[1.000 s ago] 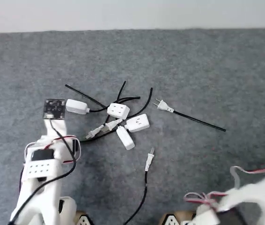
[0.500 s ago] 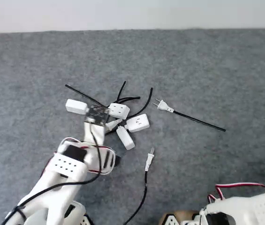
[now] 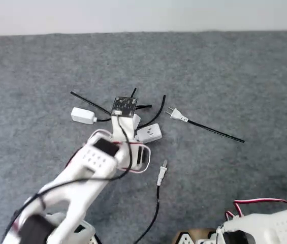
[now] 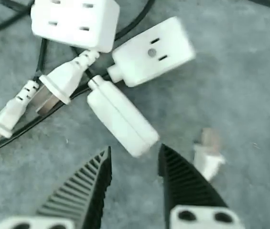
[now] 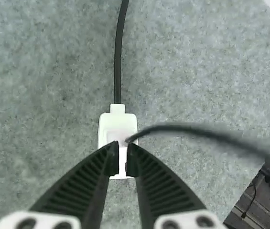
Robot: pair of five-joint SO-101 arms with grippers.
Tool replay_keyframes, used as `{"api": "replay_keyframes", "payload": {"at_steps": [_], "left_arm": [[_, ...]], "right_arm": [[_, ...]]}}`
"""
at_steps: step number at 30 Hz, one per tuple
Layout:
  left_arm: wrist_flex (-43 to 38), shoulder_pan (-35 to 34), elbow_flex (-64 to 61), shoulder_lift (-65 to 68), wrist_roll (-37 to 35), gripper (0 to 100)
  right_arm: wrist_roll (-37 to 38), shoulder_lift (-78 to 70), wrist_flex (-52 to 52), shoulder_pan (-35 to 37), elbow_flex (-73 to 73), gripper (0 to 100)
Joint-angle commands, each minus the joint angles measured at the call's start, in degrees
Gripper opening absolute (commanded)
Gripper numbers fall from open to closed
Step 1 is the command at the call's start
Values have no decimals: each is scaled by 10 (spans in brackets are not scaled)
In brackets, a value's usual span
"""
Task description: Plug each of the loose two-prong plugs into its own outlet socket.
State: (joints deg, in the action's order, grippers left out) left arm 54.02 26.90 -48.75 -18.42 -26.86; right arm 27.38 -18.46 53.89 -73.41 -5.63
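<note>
Left gripper (image 4: 135,149): spread, poised over a long socket (image 4: 121,121) (arm (image 3: 95,162) covering it from above). Right gripper (image 5: 122,152): pressed nearly together above a corded socket (image 5: 117,125).

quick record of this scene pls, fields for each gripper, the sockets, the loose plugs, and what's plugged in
left gripper: open, by the end of the oblong socket
right gripper: shut, above a white block on a black cord
sockets: oblong socket, square socket, double socket, side socket
loose plugs: first plug and second plug among the sockets, third plug nearer the arm bases, fourth plug apart from the cluster
plugged in: none seen
surface: grey carpet
</note>
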Motion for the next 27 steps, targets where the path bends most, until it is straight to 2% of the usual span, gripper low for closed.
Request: {"api": "replay_keyframes", "payload": {"at_steps": [1, 5, 12, 19, 27], "left_arm": [[-10, -34, 91, 127, -11, 99], [-30, -58, 109, 148, -12, 8], [-99, -53, 80, 155, -15, 13], [-129, 3, 90, 169, -11, 14], [6, -7, 312, 345, -11, 15]], "right_arm": [[-7, 3, 3, -4, -37, 9], [-7, 0, -9, -3, -34, 9], [-7, 0, -14, 0, -33, 9], [-7, 0, -13, 0, -33, 9], [1, -1, -22, -7, -33, 9]]}}
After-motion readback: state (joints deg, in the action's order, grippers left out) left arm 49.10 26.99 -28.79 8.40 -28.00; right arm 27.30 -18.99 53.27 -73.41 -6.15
